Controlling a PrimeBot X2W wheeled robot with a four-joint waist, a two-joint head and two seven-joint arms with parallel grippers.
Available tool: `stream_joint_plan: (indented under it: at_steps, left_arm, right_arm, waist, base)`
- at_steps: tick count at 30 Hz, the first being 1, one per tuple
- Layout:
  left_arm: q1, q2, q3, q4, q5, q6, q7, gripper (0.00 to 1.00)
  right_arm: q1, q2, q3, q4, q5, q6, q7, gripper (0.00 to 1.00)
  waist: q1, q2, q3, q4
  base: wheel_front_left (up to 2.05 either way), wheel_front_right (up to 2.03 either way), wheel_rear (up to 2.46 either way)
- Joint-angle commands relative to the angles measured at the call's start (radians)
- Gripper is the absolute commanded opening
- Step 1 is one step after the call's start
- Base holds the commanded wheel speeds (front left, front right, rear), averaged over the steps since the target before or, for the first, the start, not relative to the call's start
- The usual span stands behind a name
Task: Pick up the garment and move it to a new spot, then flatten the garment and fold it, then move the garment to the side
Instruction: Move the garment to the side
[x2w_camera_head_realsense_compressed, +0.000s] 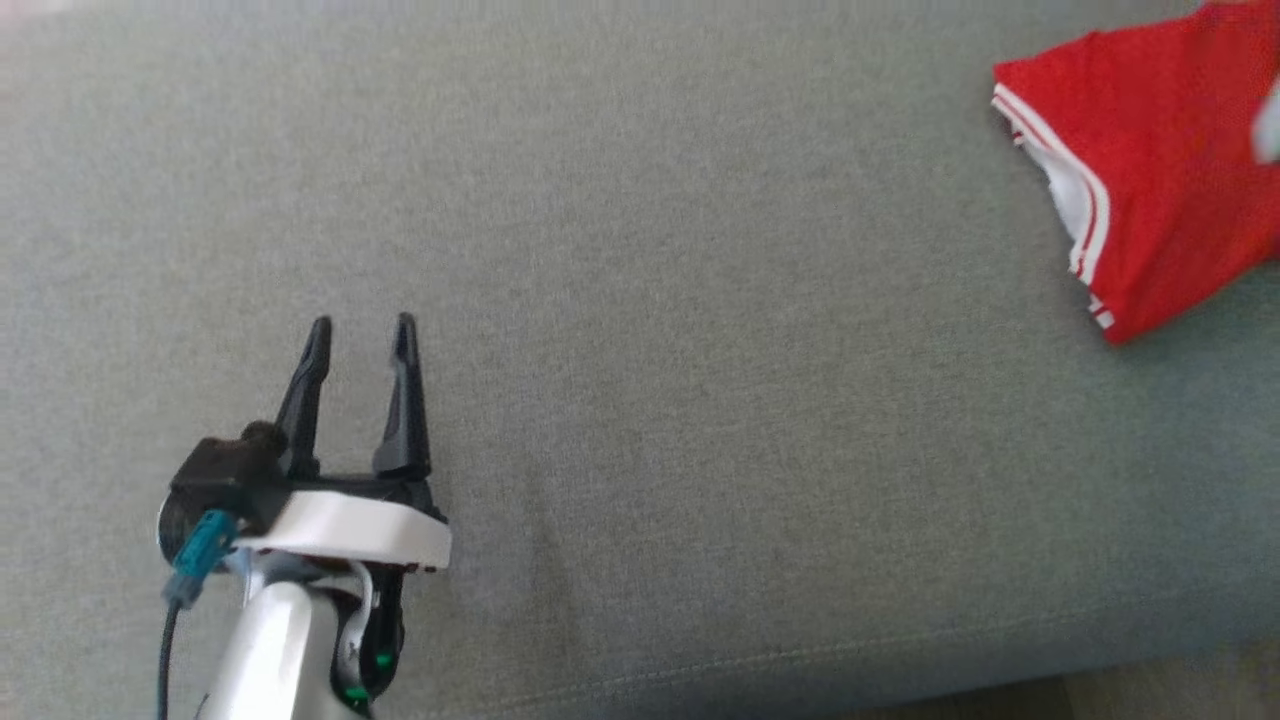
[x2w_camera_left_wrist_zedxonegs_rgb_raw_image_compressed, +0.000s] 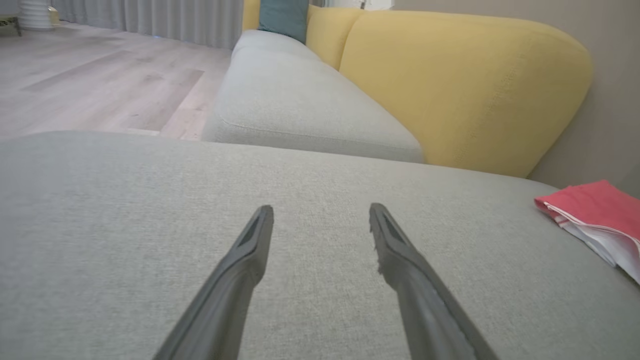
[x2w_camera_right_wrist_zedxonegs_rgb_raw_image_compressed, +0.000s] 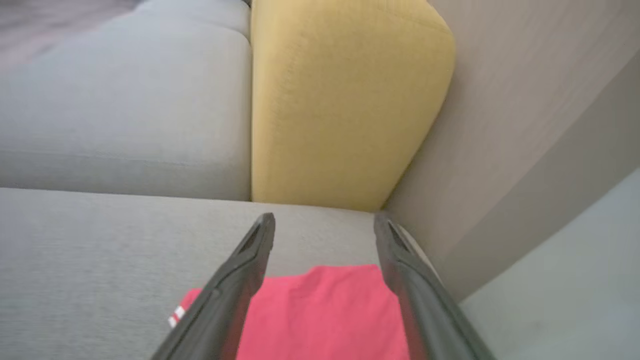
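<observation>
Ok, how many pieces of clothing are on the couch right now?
1. A folded red jersey with white-striped trim lies at the right end of the grey seat cushion, by the yellow back cushion. The head view cuts it off, so more could lie beyond.

My left gripper carries two long, matte black fingers that taper to slim tips, mounted on a black housing and a white, rounded wrist plate. A teal connector feeds a dark cable beside my glossy white forearm, where small green lights glow. My right gripper has the same dark grey fingers, each with a recessed pad near the tip.
</observation>
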Motion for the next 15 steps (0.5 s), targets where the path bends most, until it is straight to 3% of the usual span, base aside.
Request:
stream_joint_plan:
  at_steps: [1,8,15]
  left_arm:
    - [-0.002,0.001,0.042,-0.026,-0.008,0.015,-0.008,1.00]
    - [0.044,0.001,0.074,-0.012,-0.035,0.025,-0.008,1.00]
    - [0.092,0.001,0.096,0.006,-0.037,0.029,-0.008,1.00]
  right_arm:
    - [0.023,0.033,0.012,-0.042,0.033,0.007,-0.050,1.00]
    - [0.159,0.172,-0.004,-0.099,0.106,0.007,-0.238,1.00]
    - [0.332,0.286,-0.009,-0.178,0.127,0.007,-0.349,1.00]
  waist:
    - [0.0000,-0.0001,-0.042,-0.003]
    - [0.0000,-0.0001,-0.140,0.011]
    - [0.0000,-0.0001,-0.223,0.033]
  base:
    - [0.00,0.00,0.00]
    - [0.00,0.00,0.00]
    - [0.00,0.00,0.00]
